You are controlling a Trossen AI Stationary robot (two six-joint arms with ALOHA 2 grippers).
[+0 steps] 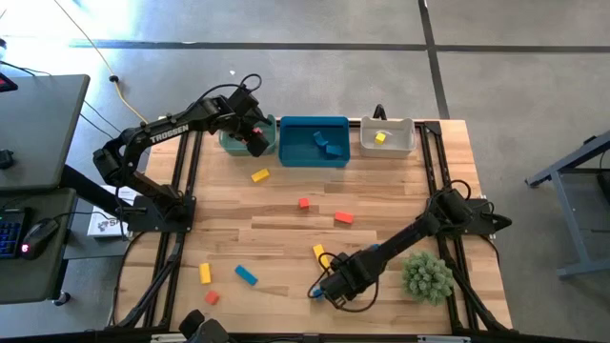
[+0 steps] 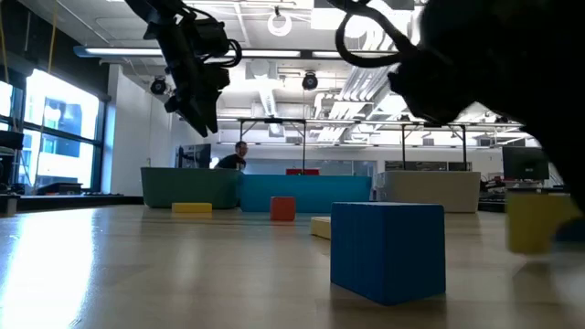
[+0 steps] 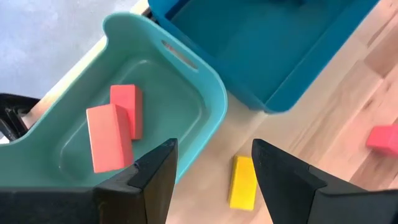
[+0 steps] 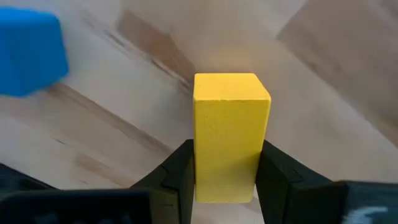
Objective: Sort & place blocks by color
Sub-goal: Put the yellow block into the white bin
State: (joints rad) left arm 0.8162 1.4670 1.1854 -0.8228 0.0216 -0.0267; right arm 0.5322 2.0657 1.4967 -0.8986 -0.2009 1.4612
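Note:
My right gripper [image 4: 225,180] points down near the table's front edge and is shut on a yellow block [image 4: 229,124], which also shows in the low view [image 2: 539,222]. A blue cube [image 4: 28,53] lies just beside it on the wood. My left gripper [image 3: 214,180] hangs open and empty above the near rim of the teal bin [image 3: 214,106] at the far left; the bin holds two red blocks [image 3: 109,137]. Loose on the table are a yellow block [image 1: 259,175], two red ones [image 1: 303,202] [image 1: 344,217] and more near the front left. My right gripper pinches the yellow block by two opposite sides [image 4: 202,174], one finger on each, coming from above and pointing down. The finger pads [image 4: 180,174] lie against the block's end nearest the wrist. Whether the block is off the wood does not show.
A blue bin [image 1: 315,122] with blue blocks stands at the far middle, and a grey bin [image 1: 412,138] with one yellow block to its right. A spiky green ball [image 1: 427,274] sits close to the right arm. Open wood lies in the table's middle.

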